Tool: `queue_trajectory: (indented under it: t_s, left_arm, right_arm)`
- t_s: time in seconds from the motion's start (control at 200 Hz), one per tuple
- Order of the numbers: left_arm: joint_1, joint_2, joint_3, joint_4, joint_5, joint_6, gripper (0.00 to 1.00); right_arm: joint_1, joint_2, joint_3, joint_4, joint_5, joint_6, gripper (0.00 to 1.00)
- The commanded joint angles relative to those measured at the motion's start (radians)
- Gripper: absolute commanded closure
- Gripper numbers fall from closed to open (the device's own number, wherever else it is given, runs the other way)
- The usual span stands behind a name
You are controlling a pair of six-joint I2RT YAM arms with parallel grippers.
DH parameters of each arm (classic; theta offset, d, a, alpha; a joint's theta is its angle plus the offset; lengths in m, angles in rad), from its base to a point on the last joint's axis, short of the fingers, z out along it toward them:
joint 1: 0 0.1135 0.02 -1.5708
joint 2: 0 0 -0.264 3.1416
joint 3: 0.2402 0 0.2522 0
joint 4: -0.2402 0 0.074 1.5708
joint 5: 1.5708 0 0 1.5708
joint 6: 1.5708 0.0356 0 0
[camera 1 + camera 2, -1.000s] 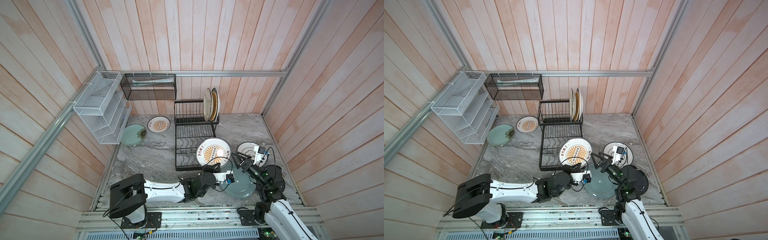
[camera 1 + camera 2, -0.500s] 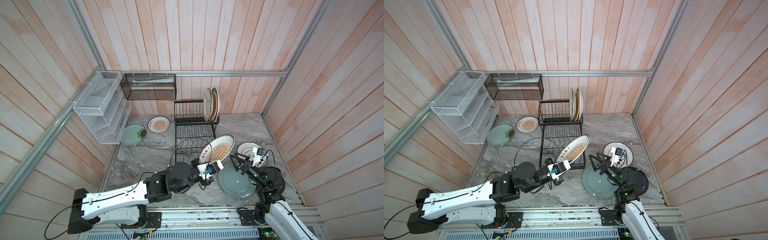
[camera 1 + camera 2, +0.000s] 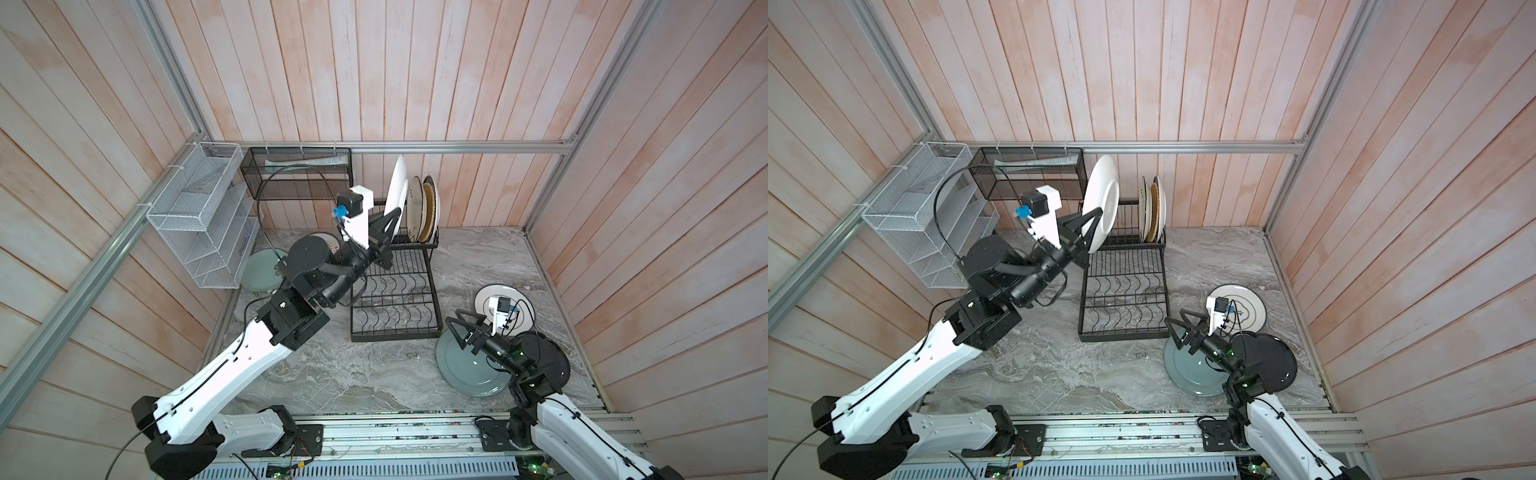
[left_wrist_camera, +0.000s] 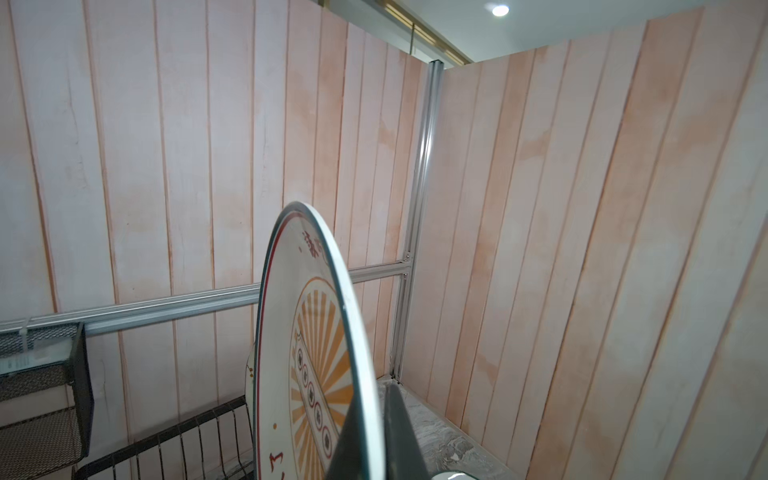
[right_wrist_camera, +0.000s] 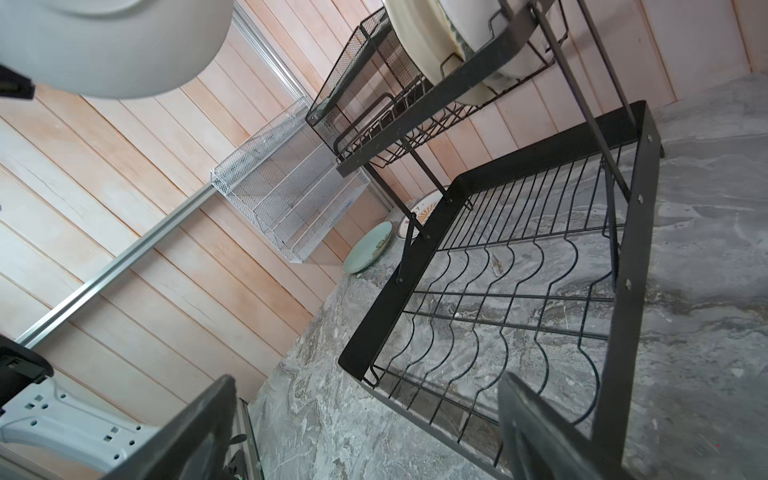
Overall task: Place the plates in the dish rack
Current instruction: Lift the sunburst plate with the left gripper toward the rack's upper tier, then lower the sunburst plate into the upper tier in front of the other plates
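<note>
A second ago the white sunburst plate (image 3: pixel 395 195) (image 3: pixel 1100 199) was tilted in the left jaws by the front corner of the dish rack (image 3: pixel 392 332) (image 3: pixel 1123 330). Now it stands on edge, high at the left end of the upper tier. The left arm (image 3: pixel 249 353) has swung up and back with it, and the left jaws pinch its lower rim. In the left wrist view the orange rays of the plate (image 4: pixel 307 374) face away from the two plates already slotted, cream (image 3: pixel 415 212) and yellow woven (image 3: pixel 432 208). We cannot tell whether its edge touches the wires.

The right arm (image 3: pixel 498 349) has hardly moved. The right jaws are spread wide over the rack-side rim of the grey-blue plate (image 3: pixel 465 370) (image 3: pixel 1187 374), holding nothing.

The counter is grey marbled stone. A white black-ringed plate (image 3: pixel 523 299) and a black plate (image 3: pixel 1279 361) lie near the right arm, and a pale green plate (image 3: pixel 259 278) lies far left. Pinkish plank walls (image 3: pixel 415 62) rise on three sides, with aluminium rails (image 3: pixel 457 146) carrying a white mesh organizer (image 3: pixel 199 224) and a black mesh basket (image 3: pixel 297 174).
</note>
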Motion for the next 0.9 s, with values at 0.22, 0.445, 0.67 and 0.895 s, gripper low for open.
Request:
queue_trajectory:
  t_s: [0.22, 0.445, 0.67, 0.895]
  left_arm:
    - [0.120, 0.243, 0.206, -0.005, 0.015, -0.261, 1.00]
    - [0.124, 0.375, 0.304, -0.036, -0.073, -0.300, 1.00]
    - [0.134, 0.467, 0.367, -0.046, -0.090, -0.315, 1.00]
    - [0.138, 0.530, 0.416, -0.065, -0.109, -0.330, 1.00]
  right_arm:
    - [0.076, 0.048, 0.027, 0.059, 0.043, -0.072, 0.02]
    - [0.098, 0.083, 0.034, 0.069, 0.048, -0.078, 0.02]
    - [0.112, 0.087, 0.041, 0.064, 0.050, -0.077, 0.02]
    - [0.120, 0.084, 0.044, 0.060, 0.051, -0.077, 0.02]
